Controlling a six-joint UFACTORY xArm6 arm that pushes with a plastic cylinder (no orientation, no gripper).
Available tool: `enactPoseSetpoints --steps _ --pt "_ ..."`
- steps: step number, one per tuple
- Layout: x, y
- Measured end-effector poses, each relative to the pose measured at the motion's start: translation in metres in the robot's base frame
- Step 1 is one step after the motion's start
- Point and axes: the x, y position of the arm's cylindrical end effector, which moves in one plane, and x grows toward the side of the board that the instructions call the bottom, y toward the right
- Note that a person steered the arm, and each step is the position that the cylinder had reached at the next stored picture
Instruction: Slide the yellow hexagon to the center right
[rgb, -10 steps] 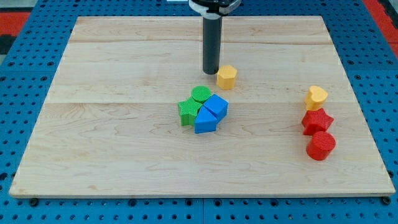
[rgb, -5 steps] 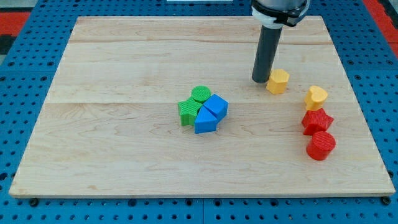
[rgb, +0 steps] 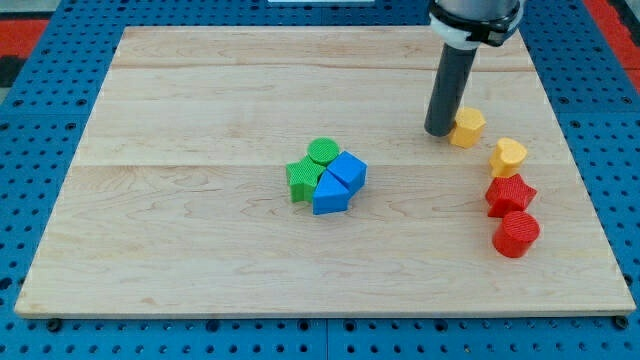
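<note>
Tip (rgb: 439, 132) presses yellow hexagon (rgb: 467, 127) from the view's left; hexagon sits flat, no long axis.

Bright, even overhead light, sharp focus throughout, with only faint, short shadows.

A lab bench: wooden board (rgb: 200, 220) on blue pegboard (rgb: 40, 120).

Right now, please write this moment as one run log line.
my tip: touching yellow hexagon, on its left | yellow heart: lower right, apart | phase: pushing right
</note>
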Motion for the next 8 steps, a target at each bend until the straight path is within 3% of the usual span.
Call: enactPoseSetpoints --steps 8 --pt "-0.002 0.033"
